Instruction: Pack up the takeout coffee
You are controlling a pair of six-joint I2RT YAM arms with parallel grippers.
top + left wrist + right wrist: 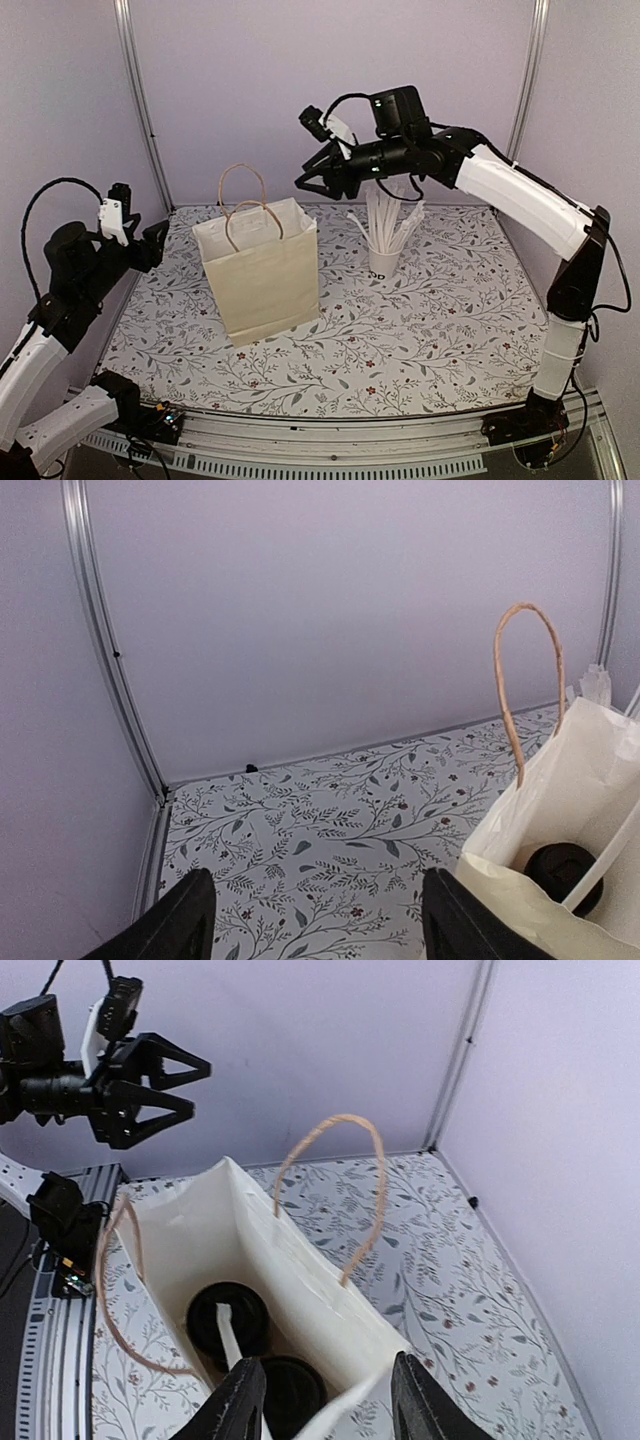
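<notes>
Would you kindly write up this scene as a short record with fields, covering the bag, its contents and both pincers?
Bag: cream paper bag with twine handles, upright, open-topped
Inside bag: two black round plastic lids; cups beneath hidden
Beside bag: white cup of long white straws, on its right, apart
Left pincer: open, empty, left of bag
Right pincer: open, empty, raised above bag

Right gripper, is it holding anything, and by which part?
Nothing. The right gripper hangs open and empty above the paper bag; the left gripper is empty too.
</notes>
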